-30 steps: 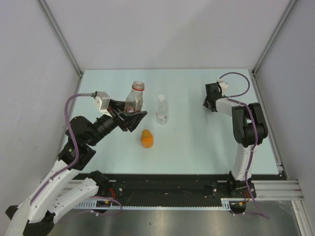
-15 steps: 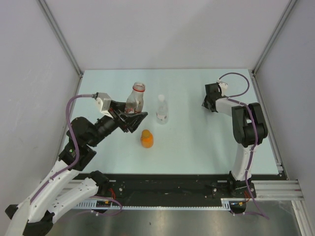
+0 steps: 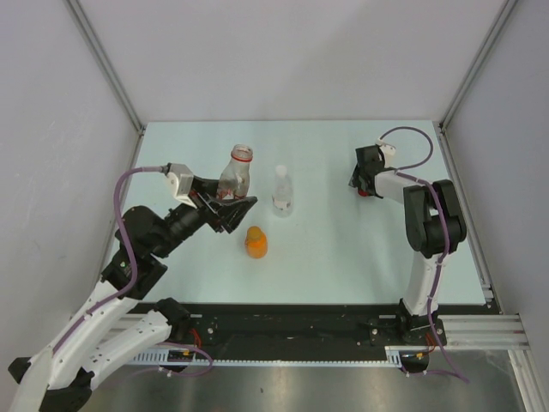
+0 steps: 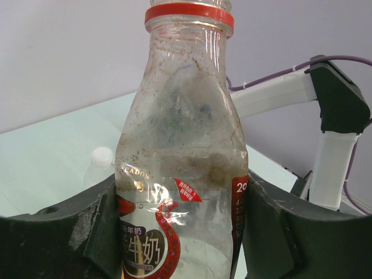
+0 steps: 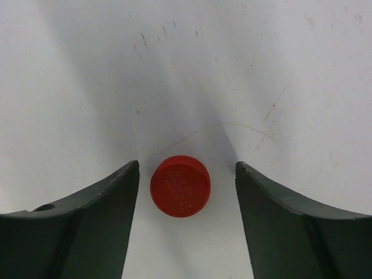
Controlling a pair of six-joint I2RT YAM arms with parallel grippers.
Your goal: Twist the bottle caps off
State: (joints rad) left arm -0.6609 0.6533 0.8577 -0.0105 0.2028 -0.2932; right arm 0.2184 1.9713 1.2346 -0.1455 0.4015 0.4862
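My left gripper point(image 3: 232, 206) is shut on the clear bottle with the red neck ring point(image 3: 237, 172), holding it by its labelled body point(image 4: 183, 145) between both fingers. Its mouth looks uncapped from above. The red cap point(image 5: 180, 185) lies flat on the table between the jaws of my open right gripper point(image 5: 187, 165), touching neither finger. In the top view that gripper point(image 3: 364, 184) is at the far right of the table. The clear bottle with the white cap point(image 3: 282, 193) stands mid-table, its cap also in the left wrist view point(image 4: 102, 154). The squat orange bottle point(image 3: 256, 242) stands capped, nearer the front.
The pale green table point(image 3: 326, 249) is walled by grey panels on three sides with metal posts at the corners. My right arm point(image 4: 325, 116) shows behind the held bottle in the left wrist view.
My right gripper has shifted slightly left, and a bit of the red cap now shows beneath it. My left gripper and its bottle have hardly moved.
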